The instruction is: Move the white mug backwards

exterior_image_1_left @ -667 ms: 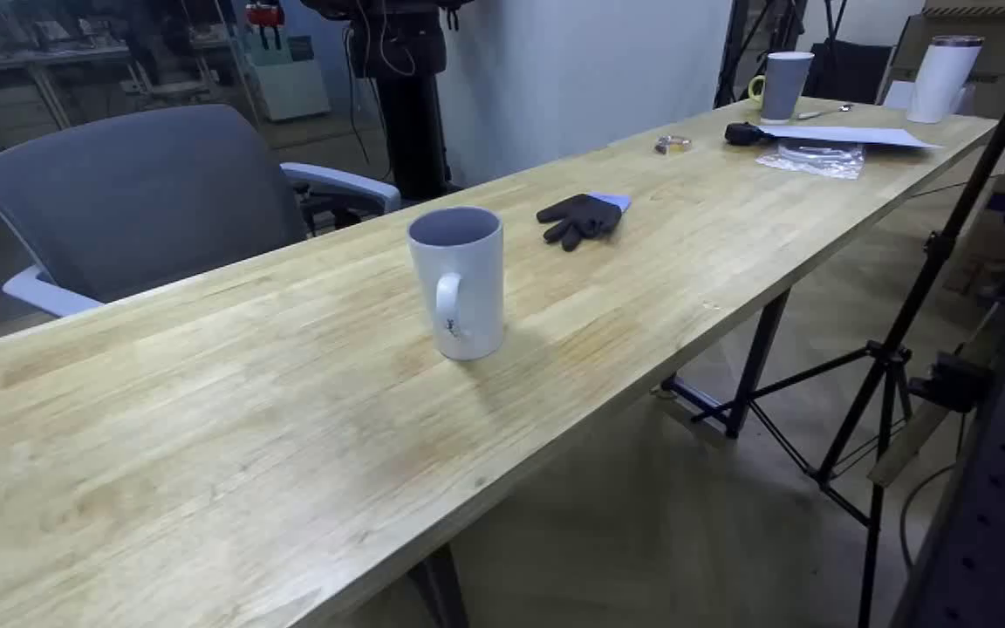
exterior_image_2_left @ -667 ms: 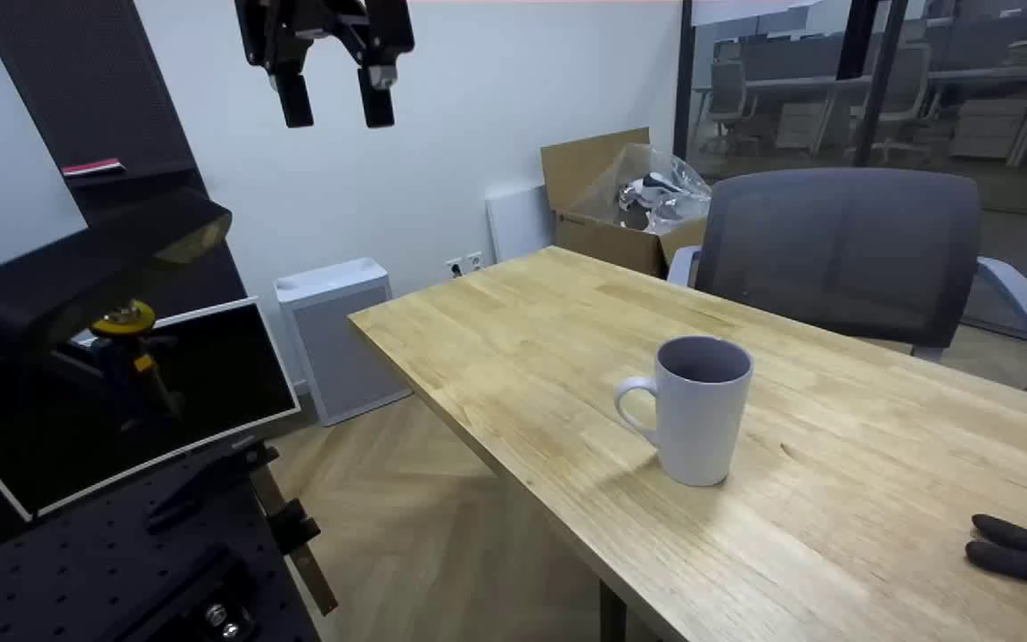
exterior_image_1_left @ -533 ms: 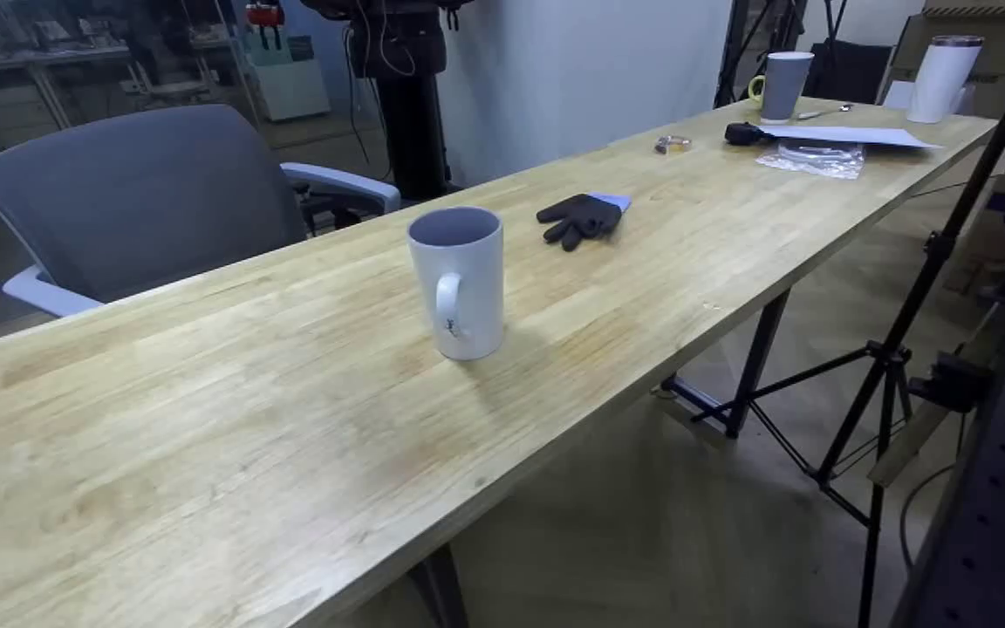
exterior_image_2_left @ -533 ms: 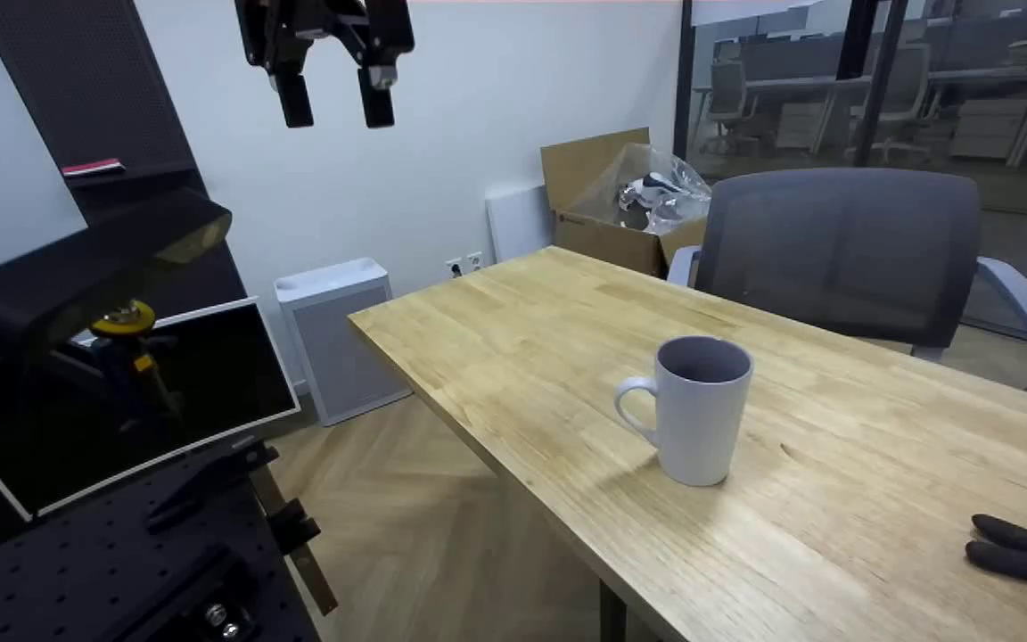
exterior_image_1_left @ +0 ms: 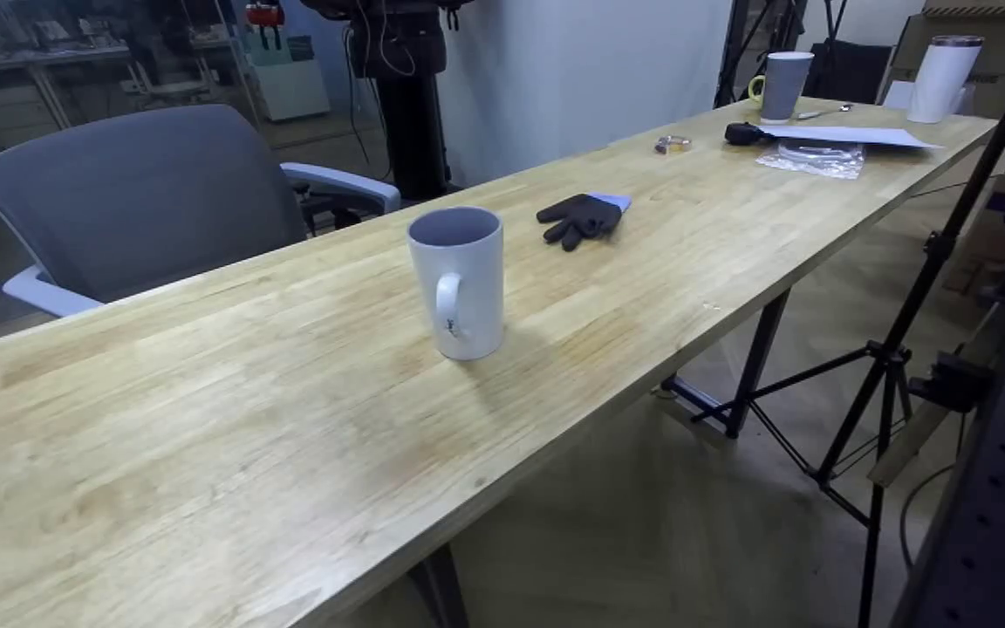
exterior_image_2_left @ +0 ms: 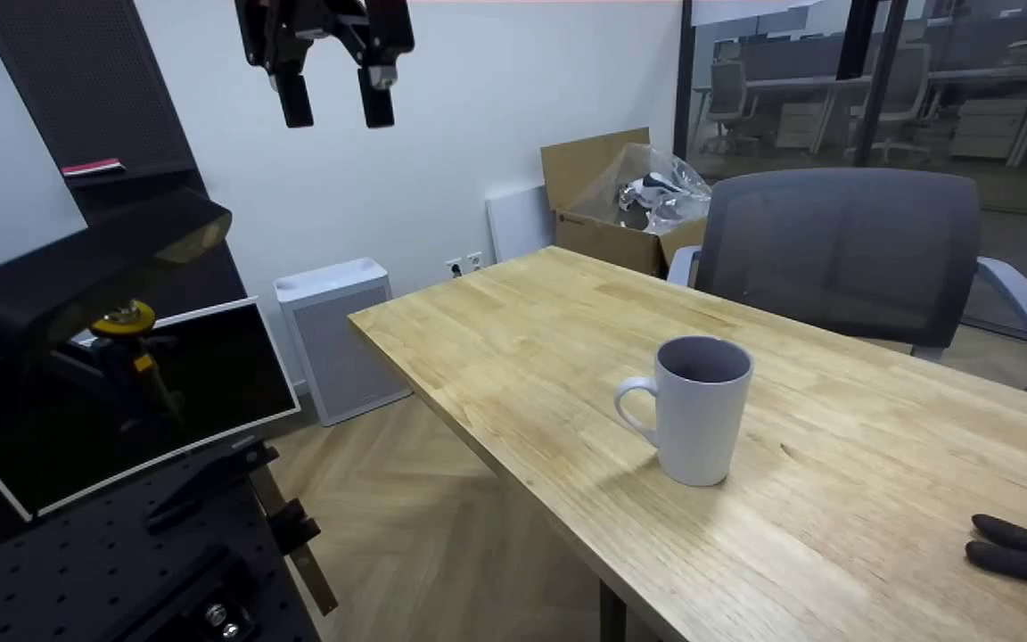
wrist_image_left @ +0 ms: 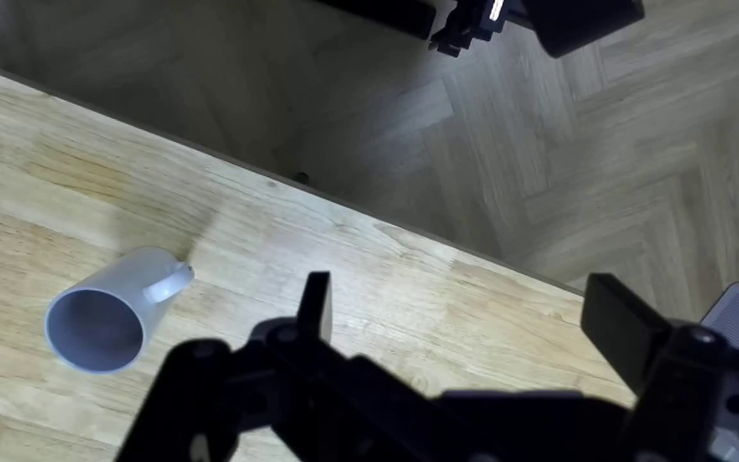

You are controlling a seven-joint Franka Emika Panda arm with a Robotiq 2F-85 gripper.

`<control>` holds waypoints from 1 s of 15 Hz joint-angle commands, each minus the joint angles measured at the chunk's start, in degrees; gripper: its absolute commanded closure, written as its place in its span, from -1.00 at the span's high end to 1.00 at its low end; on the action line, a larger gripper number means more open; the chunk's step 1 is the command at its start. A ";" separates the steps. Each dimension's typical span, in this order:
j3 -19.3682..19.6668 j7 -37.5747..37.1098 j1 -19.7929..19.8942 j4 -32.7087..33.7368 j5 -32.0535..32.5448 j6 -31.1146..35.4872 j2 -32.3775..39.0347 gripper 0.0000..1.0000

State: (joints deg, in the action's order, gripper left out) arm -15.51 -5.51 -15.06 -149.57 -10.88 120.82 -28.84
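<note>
The white mug point(exterior_image_1_left: 481, 301) stands upright on the wooden table point(exterior_image_1_left: 249, 436), near the table's long edge. It shows in both exterior views point(exterior_image_2_left: 701, 437). Its inside is bluish grey and its handle is on the side. In the wrist view the mug point(wrist_image_left: 129, 282) is at the left, with its handle pointing toward the upper right. My gripper point(wrist_image_left: 459, 289) is open and empty, with its fingers wide apart to the right of the mug. In an exterior view the gripper point(exterior_image_2_left: 338, 111) hangs high above the table, well apart from the mug. Nothing hides the mug.
A black glove point(exterior_image_1_left: 585, 220) lies on the table beyond the mug. Farther off are a grey cup with a yellow handle point(exterior_image_1_left: 786, 85), a white tumbler point(exterior_image_1_left: 943, 83) and papers point(exterior_image_1_left: 851, 135). A chair point(exterior_image_2_left: 843, 259) stands along the table's long side. A cardboard box point(exterior_image_2_left: 607, 239) is behind it.
</note>
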 commanded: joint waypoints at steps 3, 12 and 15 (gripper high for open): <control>0.82 1.39 -0.44 -0.11 0.81 0.98 0.89 1.00; 10.35 10.06 6.97 0.27 4.63 5.36 4.79 1.00; 13.14 11.76 9.82 0.53 6.34 6.58 6.44 1.00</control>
State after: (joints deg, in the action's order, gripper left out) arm -4.48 5.01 -7.20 -149.80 -6.13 126.37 -24.13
